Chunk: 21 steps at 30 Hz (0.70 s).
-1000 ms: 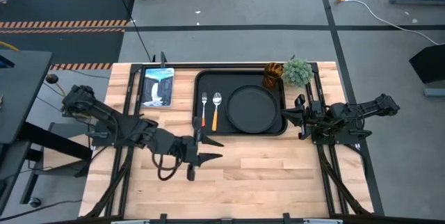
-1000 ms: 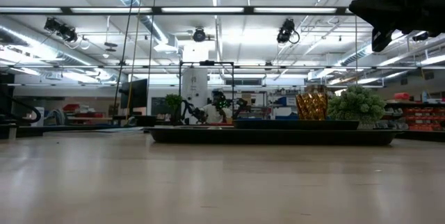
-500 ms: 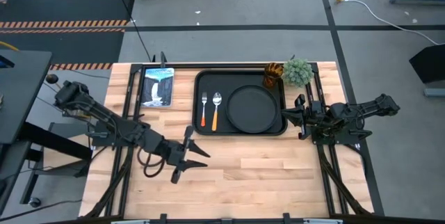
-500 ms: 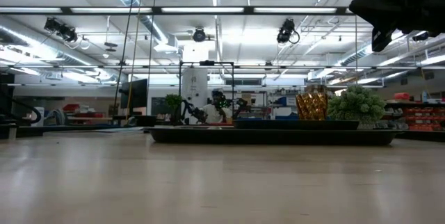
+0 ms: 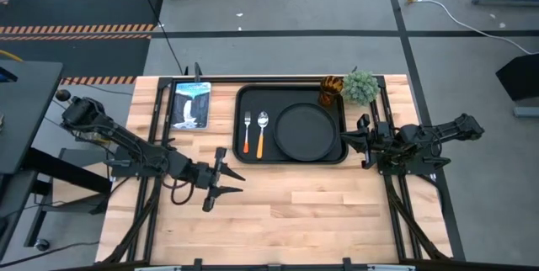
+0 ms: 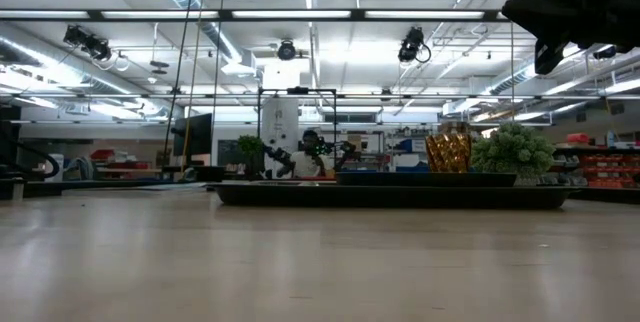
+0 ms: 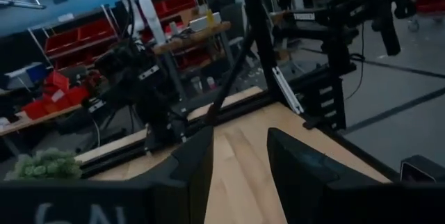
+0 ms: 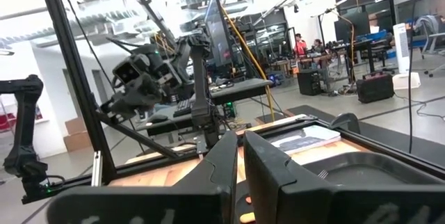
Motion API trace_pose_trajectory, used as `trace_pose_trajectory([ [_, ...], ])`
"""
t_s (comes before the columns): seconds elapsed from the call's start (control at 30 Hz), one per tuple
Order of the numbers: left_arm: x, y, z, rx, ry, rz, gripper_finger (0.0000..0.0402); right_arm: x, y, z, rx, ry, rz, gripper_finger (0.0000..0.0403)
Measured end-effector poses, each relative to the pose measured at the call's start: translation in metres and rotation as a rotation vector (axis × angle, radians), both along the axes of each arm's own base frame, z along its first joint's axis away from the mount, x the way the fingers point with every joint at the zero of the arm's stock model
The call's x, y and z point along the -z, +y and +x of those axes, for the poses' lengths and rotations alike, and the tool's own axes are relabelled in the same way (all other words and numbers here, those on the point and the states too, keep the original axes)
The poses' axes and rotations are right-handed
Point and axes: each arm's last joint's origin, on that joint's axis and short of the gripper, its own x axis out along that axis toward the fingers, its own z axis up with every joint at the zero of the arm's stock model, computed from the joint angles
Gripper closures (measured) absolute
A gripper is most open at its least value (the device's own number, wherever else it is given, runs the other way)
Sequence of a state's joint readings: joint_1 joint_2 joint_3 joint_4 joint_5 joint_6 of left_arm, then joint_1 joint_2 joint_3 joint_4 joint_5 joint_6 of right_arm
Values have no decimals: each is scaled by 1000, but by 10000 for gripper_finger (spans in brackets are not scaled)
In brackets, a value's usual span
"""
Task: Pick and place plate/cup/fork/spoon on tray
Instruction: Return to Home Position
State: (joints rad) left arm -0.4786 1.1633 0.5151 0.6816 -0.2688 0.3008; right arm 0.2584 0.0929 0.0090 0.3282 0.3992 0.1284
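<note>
Looking straight down, the tray [image 5: 291, 125] sits at the middle of the worktop's far edge. On it the plate [image 5: 306, 131] fills the right half, with the fork [image 5: 247, 132] and spoon [image 5: 262, 131] lying side by side on the left half, handles toward the near edge. The cup [image 5: 329, 91] stands at the tray's far right corner, just beside a green plant ball [image 5: 360, 87]. A booklet [image 5: 190, 104] lies left of the tray. The left gripper [image 5: 224, 183] hovers over bare wood nearer the front, fingers spread wide and empty. The right gripper [image 5: 360, 141] waits at the worktop's right edge, just off the tray, fingers narrow with nothing between them.

From table height, the tray [image 6: 390, 195] shows as a dark strip, the cup [image 6: 448, 152] and plant ball [image 6: 512, 150] rising at its right end.

The left wrist camera shows the open fingers [image 7: 195, 161] over wood.

The right wrist camera shows its fingers [image 8: 222, 161] close together, with the tray [image 8: 348, 165] beyond.
</note>
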Motion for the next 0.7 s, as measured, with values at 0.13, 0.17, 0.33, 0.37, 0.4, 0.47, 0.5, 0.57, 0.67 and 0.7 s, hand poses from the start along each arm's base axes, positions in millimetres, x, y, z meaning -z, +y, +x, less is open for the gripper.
trace_pose_trajectory([
  [0.13, 11, 5, -10, 1, 9, -8, 257, 0, 0, 0, 0, 0, 0, 369],
  [0.17, 15, 6, -12, 2, 17, -16, 257, 0, 0, 0, 0, 1, 0, 369],
  [0.33, 30, 13, -25, 2, 52, -62, 257, 0, 0, 0, -1, 0, 0, 369],
  [0.37, 34, 14, -28, 3, 60, -66, 257, 0, 0, 0, 0, 0, 0, 369],
  [0.4, 36, 15, -31, 4, 63, -78, 257, 0, 0, 0, 0, 1, 0, 369],
  [0.47, 41, 19, -37, 5, 45, -96, 257, 0, 0, 0, 0, 0, 0, 369],
  [0.5, 43, 20, -40, 6, 36, -102, 257, 0, 0, 0, 0, 0, 0, 369],
  [0.57, 48, 24, -47, 7, 16, -115, 257, 0, 0, 0, -1, 0, 0, 369],
  [0.67, 54, 29, -56, 9, -6, -127, 257, 0, 0, 0, 0, 1, 0, 369],
  [0.7, 56, 30, -59, 9, -10, -129, 257, 0, 0, 0, 0, 0, 0, 369],
])
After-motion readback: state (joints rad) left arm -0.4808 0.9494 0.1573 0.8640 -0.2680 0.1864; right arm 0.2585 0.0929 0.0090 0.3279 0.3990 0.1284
